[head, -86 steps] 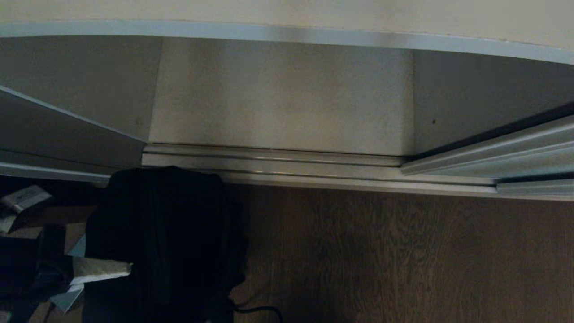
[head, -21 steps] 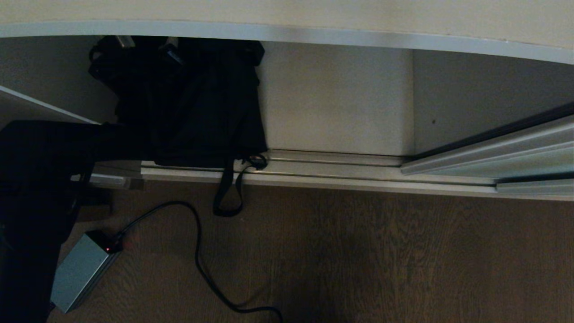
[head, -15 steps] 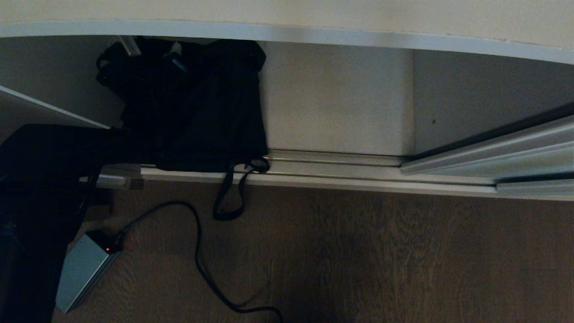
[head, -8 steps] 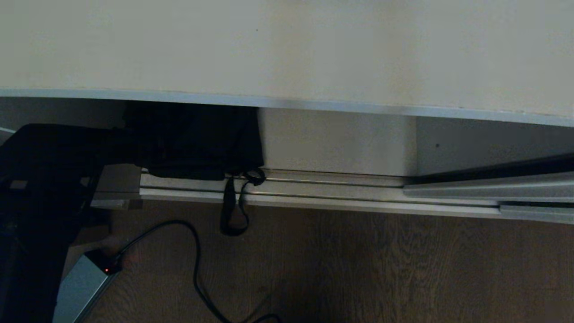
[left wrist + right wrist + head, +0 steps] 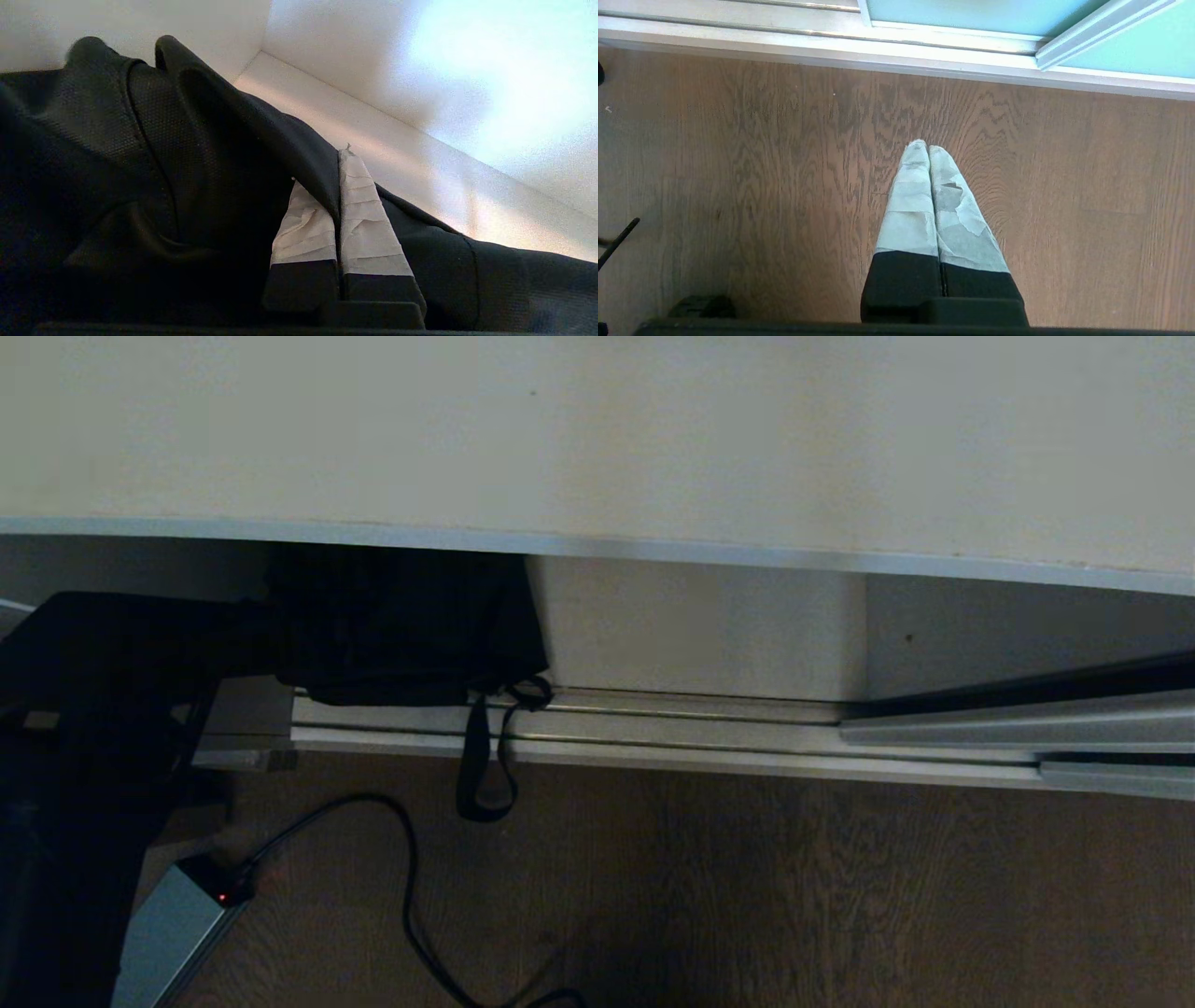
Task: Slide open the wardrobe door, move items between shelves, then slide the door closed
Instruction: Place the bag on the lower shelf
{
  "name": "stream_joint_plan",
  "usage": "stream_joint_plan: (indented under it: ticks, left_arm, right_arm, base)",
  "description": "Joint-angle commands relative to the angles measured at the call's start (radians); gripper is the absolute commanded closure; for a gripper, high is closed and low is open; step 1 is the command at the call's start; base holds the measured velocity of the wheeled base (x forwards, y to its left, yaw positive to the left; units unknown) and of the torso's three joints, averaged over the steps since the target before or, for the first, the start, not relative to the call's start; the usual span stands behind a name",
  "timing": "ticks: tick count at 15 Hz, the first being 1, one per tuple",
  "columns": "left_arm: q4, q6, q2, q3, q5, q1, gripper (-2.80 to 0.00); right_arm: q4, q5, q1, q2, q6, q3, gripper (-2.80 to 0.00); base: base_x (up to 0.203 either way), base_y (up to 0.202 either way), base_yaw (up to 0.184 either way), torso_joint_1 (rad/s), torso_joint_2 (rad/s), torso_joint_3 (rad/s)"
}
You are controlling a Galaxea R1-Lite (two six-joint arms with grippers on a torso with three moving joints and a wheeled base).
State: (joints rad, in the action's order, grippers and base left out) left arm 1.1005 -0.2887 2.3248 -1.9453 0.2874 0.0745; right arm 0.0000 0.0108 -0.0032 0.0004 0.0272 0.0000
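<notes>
Black bag (image 5: 401,625) hangs inside the open wardrobe, under the upper shelf (image 5: 597,429), one strap (image 5: 485,765) trailing over the floor track (image 5: 653,728); I judge that strap could snag when the door closes. In the left wrist view, the left end effector (image 5: 340,158) is pinched tight on a fold of the bag fabric. In the right wrist view, the right end effector (image 5: 923,147) hangs pressed together, empty, over the wooden floor (image 5: 738,163) near the sliding door (image 5: 971,11).

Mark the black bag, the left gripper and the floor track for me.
black bag (image 5: 401,625): head view, fabric body under the shelf.
left gripper (image 5: 339,158): left wrist view, shut fingertips pinching bag fabric.
floor track (image 5: 672,728): head view, bare metal rail.
</notes>
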Motion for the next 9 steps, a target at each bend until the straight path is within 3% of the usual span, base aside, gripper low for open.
stream_joint_plan:
  ticks: [1, 4, 9]
  left_arm:
    - [-0.001, -0.002, -0.004, 0.0, 0.013, 0.001, -2.8]
    - [-0.035, -0.047, -0.032, 0.001, 0.0, 0.0, -2.8]
    - [-0.25, -0.14, -0.1, 0.005, -0.024, -0.004, -2.8]
  right_arm:
    - [0.0, 0.0, 0.0, -0.003, 0.0, 0.001, 0.0]
    - [0.0, 0.0, 0.0, -0.002, 0.0, 0.001, 0.0]
    - [0.0, 0.0, 0.0, -0.003, 0.0, 0.0, 0.0]
  base:
    - [0.0, 0.0, 0.0, 0.0, 0.0, 0.0]
    - [0.0, 0.0, 0.0, 0.0, 0.0, 0.0]
    - [0.0, 0.0, 0.0, 0.0, 0.0, 0.0]
